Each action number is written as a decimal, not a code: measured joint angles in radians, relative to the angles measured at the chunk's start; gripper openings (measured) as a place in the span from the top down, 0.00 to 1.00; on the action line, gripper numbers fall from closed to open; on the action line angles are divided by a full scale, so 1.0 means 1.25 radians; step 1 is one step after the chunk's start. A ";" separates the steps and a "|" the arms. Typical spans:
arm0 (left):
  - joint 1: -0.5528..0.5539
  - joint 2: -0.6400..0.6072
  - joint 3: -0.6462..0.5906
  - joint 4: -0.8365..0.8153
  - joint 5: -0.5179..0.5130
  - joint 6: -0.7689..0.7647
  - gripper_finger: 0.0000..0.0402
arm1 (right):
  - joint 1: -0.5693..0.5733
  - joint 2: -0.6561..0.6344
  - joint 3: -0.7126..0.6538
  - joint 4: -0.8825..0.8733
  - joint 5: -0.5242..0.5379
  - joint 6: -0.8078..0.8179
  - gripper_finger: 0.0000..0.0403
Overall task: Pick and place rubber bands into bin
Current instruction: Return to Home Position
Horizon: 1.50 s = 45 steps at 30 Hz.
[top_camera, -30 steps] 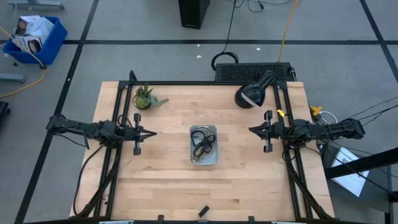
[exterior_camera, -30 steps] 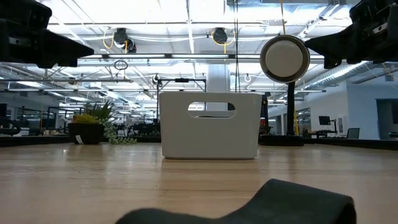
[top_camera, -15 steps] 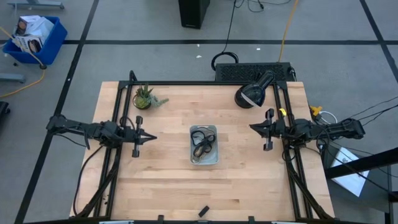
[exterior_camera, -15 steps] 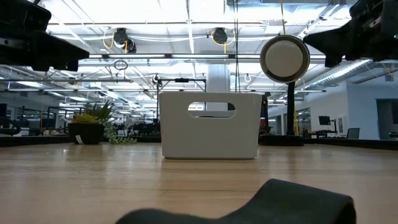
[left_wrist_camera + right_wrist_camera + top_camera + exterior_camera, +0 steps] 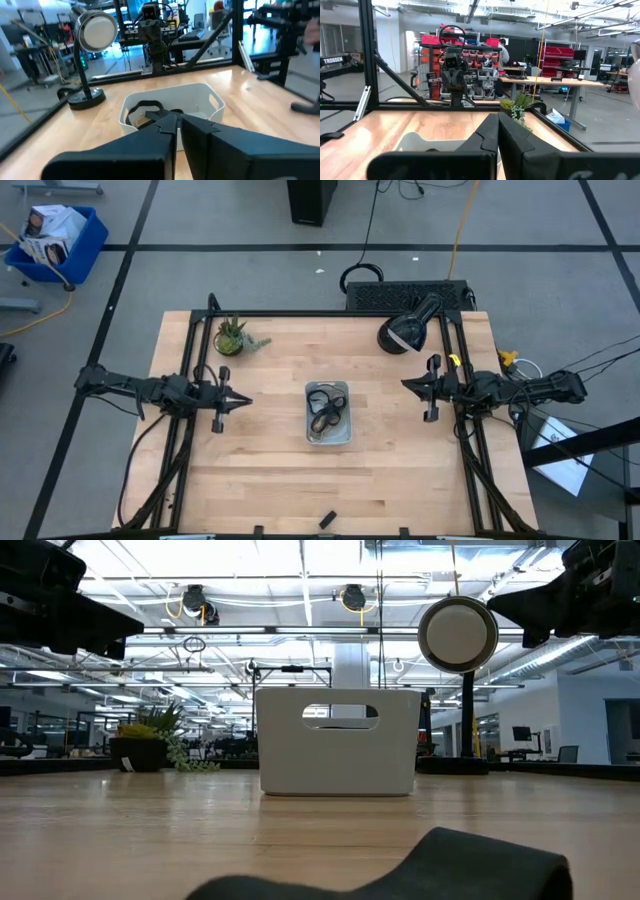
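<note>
The bin [image 5: 328,412], a small pale tray, rests on the table's middle; it also shows in the low view [image 5: 337,740] and the left wrist view [image 5: 172,104]. Several tan and black rubber bands [image 5: 325,411] lie tangled inside it; some show over the rim in the left wrist view [image 5: 147,109]. My left gripper [image 5: 246,399] is shut and empty, raised over the table left of the bin. My right gripper [image 5: 404,387] is shut and empty, raised right of the bin. Both point at the bin.
A small potted plant [image 5: 231,336] stands at the far left. A desk lamp [image 5: 405,330] stands at the far right. A small black block [image 5: 326,519] lies near the front edge. Bare wood lies all around the bin.
My left gripper has barely moved. The bin and the rubber bands have stayed where they were.
</note>
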 joint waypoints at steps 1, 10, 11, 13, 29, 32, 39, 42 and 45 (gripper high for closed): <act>0.000 0.000 0.000 0.002 0.000 -0.021 0.92 | 0.000 0.000 0.000 0.000 0.000 0.000 1.00; 0.000 0.000 0.000 0.004 0.000 -0.086 0.89 | 0.000 0.000 0.000 0.000 -0.002 0.000 1.00; 0.000 0.000 0.000 0.004 0.000 -0.086 0.89 | 0.000 0.000 0.000 0.000 -0.002 0.000 1.00; 0.000 0.000 0.000 0.004 0.000 -0.086 0.89 | 0.000 0.000 0.000 0.000 -0.002 0.000 1.00; 0.000 0.000 0.000 0.005 -0.001 -0.088 0.88 | 0.000 0.000 0.000 -0.001 -0.003 0.000 1.00; 0.000 0.000 0.000 0.005 -0.001 -0.088 0.88 | 0.000 0.000 0.000 -0.001 -0.003 0.000 1.00; 0.000 0.000 0.000 0.005 -0.001 -0.087 0.88 | 0.000 0.000 0.000 -0.001 -0.003 0.000 1.00; 0.000 0.000 0.000 0.005 -0.001 -0.087 0.88 | 0.000 0.000 0.000 -0.001 -0.003 0.000 1.00; 0.000 0.000 0.000 0.005 -0.001 -0.087 0.88 | 0.000 0.000 0.000 -0.001 -0.003 0.000 1.00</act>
